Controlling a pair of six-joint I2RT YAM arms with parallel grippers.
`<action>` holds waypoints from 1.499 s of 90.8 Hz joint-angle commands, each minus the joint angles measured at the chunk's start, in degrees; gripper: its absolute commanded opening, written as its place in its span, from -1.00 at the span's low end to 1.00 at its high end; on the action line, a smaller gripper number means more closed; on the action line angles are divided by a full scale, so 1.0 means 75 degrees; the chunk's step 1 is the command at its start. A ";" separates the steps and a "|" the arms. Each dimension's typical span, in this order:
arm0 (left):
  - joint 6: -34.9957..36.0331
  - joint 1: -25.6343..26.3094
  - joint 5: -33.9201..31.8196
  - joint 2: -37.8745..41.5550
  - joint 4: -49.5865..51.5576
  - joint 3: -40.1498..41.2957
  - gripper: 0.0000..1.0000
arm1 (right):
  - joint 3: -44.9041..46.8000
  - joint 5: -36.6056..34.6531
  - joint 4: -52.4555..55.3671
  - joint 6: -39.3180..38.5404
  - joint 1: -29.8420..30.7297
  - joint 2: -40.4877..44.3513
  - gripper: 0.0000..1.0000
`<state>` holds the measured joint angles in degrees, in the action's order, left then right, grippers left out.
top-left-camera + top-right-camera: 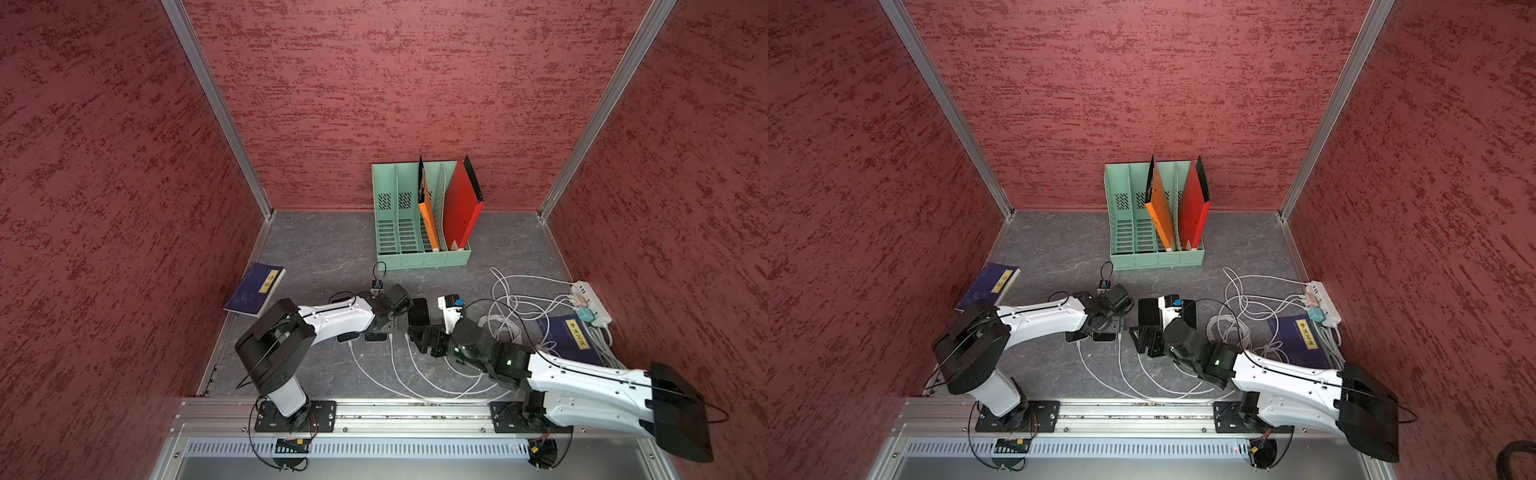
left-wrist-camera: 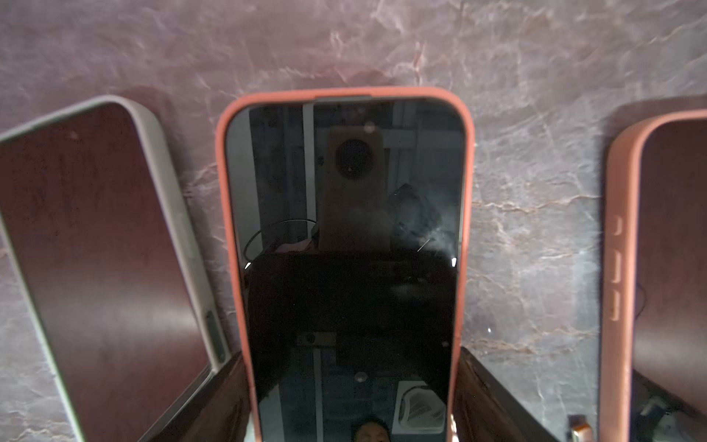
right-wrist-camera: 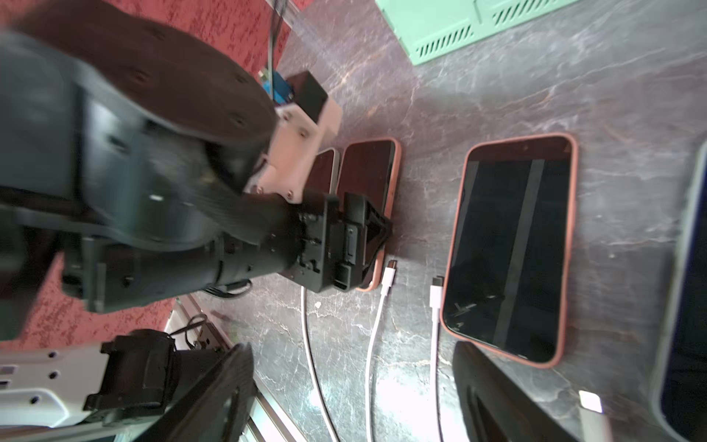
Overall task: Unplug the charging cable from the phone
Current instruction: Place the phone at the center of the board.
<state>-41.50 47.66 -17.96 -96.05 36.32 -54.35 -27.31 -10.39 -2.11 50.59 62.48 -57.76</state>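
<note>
Now rack (image 1: 382,178) holds orange folder (image 1: 428,224), red folder (image 1: 461,208); left end effector (image 2: 351,354) straddles phone (image 2: 344,191), grip unclear; right end effector (image 3: 352,346) spread, empty.

Overhead stereo pair; close wrist views

Stretches white-shelled, black-jointed left arm (image 1: 336,316) low toward centre, with black parallel left gripper (image 2: 351,354) aimed straight down and set wide. Bends matching right arm (image 1: 582,386) inward, tilts black right gripper (image 3: 352,356) low toward the left one, spreads its 2 black fingers (image 3: 225,386) far apart.
</note>
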 commanded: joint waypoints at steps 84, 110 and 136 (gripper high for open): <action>-0.0550 -0.0017 -0.1264 0.2026 0.0800 -0.0187 0.99 | -0.1250 -0.0652 0.2120 -0.0501 -0.0186 0.0344 0.97; -0.0553 -0.1202 -0.1486 0.4244 0.0393 0.1203 0.99 | -0.2928 -0.2527 0.4338 -0.0338 -0.0175 -0.1425 0.96; -0.0535 -0.2071 -0.0064 0.3495 0.0339 0.1448 0.99 | -0.2186 -0.0717 0.2583 -0.0753 -0.0452 -0.0693 0.97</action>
<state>-46.00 32.86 -23.09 -65.82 39.70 -43.66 -44.36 -20.78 22.17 47.05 59.88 -63.96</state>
